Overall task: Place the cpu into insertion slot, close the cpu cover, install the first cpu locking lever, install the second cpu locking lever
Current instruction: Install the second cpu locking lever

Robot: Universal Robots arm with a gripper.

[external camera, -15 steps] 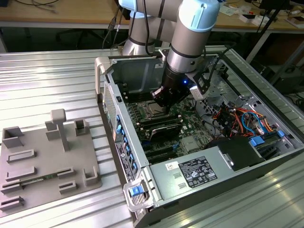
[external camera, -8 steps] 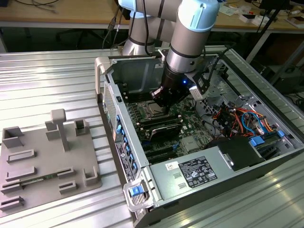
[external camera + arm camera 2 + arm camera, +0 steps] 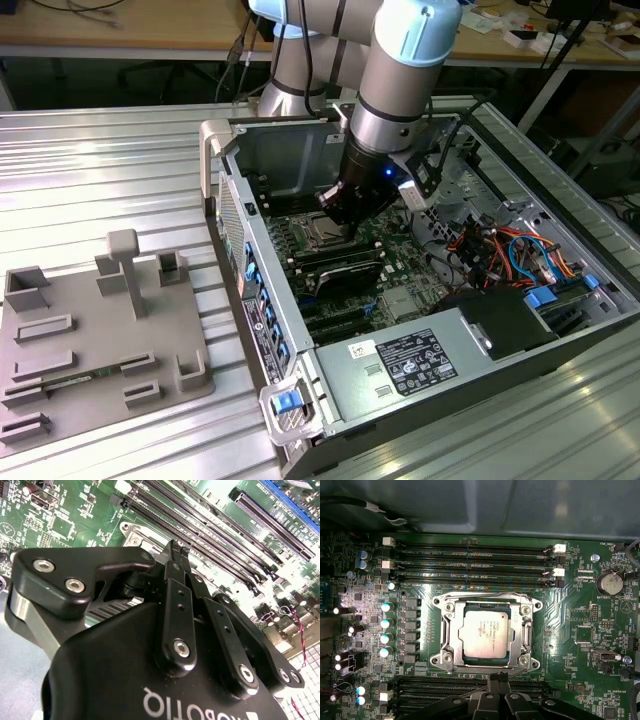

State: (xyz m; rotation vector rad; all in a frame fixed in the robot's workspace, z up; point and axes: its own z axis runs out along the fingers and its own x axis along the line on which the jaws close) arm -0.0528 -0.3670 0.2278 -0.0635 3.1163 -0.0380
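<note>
On the exterior view's left a grey fixture plate [image 3: 95, 340] lay on the ribbed metal counter [image 3: 120, 170]; right of it stood the open computer case [image 3: 430, 370]. Over the motherboard [image 3: 580, 625] the arm held its claw [image 3: 175, 550] — fingertips pressed together, gripping nothing. In the first wrist view the cpu [image 3: 485, 632] sat in the insertion slot [image 3: 451, 630], the cpu cover [image 3: 527, 632] lying flat around it — the claw's tip hovered just beside the slot's edge, next to the long memory slots [image 3: 470, 565].

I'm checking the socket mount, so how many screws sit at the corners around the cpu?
4, in the first wrist view, one at each corner of the socket: screw, screw, screw, screw. None seems hidden.
</note>
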